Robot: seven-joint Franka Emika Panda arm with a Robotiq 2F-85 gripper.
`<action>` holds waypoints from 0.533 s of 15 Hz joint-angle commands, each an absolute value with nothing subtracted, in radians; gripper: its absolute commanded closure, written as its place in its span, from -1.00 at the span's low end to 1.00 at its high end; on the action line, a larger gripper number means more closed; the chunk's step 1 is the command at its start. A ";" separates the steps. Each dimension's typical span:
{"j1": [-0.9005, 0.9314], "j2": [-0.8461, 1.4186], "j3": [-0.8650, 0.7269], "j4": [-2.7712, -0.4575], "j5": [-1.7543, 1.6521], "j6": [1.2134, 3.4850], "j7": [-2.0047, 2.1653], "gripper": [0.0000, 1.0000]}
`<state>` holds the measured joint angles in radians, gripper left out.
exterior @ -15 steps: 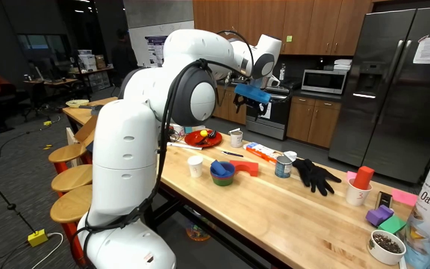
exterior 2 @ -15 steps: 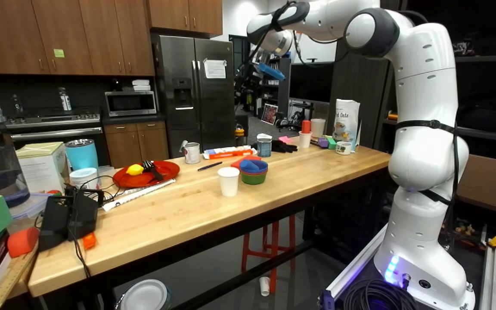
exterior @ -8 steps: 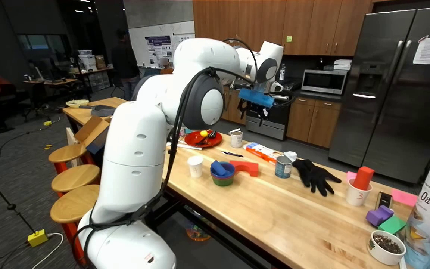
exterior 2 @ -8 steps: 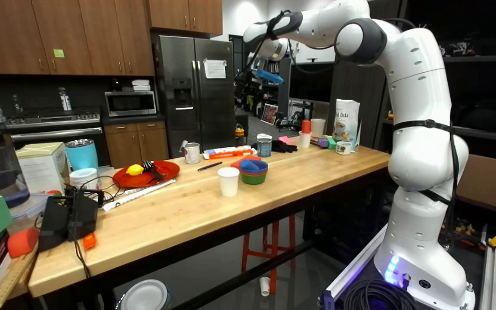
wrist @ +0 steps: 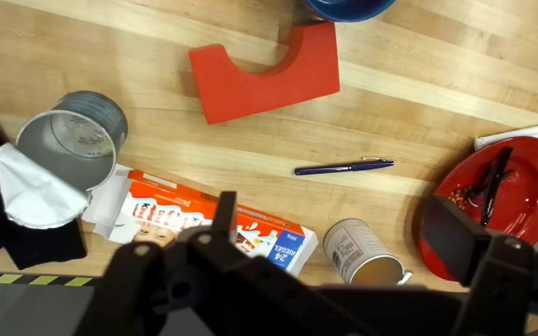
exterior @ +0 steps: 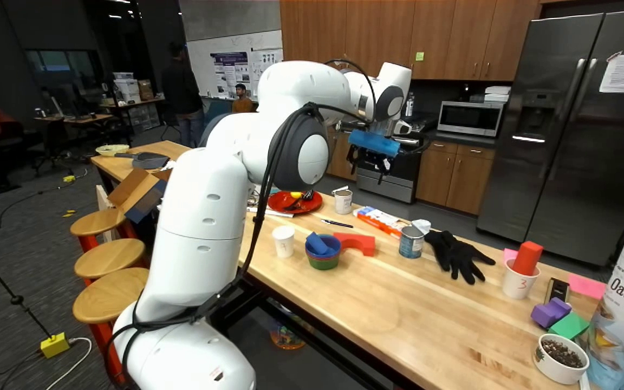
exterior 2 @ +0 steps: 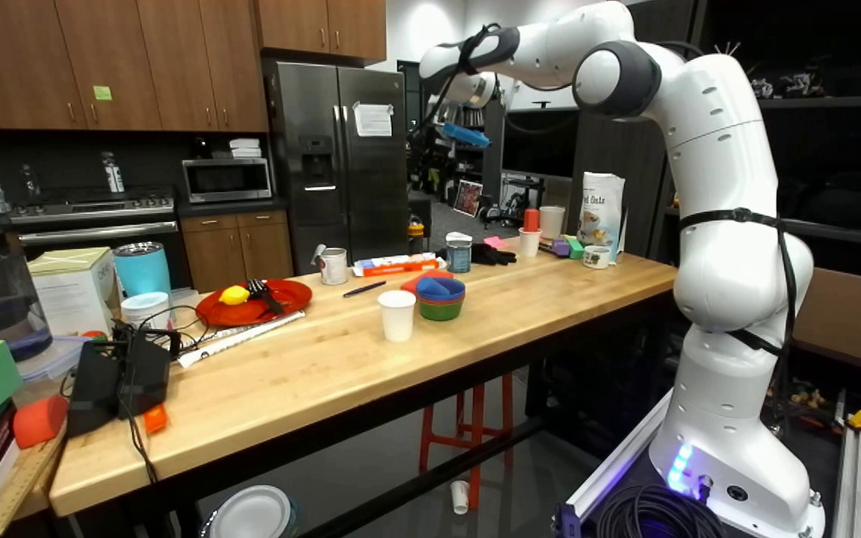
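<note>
My gripper is open and empty, its fingers wide apart, high above the wooden table. In an exterior view the gripper hangs under a blue cover, touching nothing. In the wrist view a white can lies between and below the fingers. An orange and white chocolate box is partly hidden behind one finger. A red plate with dark cutlery is partly hidden behind the other. A dark blue pen, a red arch block and a grey can with a peeled lid lie farther up.
Stacked bowls holding a blue block and a white paper cup stand near the table's front edge. A black glove, a cup with a red block, and an oats bag stand towards one end.
The arm's elbow has swung forward and lowered. The gripper has shifted slightly and sunk a little, mostly in the earlier half second. The objects on the table have not moved.
</note>
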<state>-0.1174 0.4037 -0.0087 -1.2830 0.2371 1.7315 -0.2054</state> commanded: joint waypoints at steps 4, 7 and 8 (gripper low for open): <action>-0.121 0.406 -0.005 -1.277 0.235 1.727 -0.204 -1.00; -0.120 0.413 -0.002 -1.280 0.244 1.739 -0.199 -1.00; -0.113 0.418 -0.004 -1.293 0.250 1.765 -0.193 -1.00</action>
<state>-0.1176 0.4061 -0.0078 -1.2835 0.2385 1.7321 -0.2051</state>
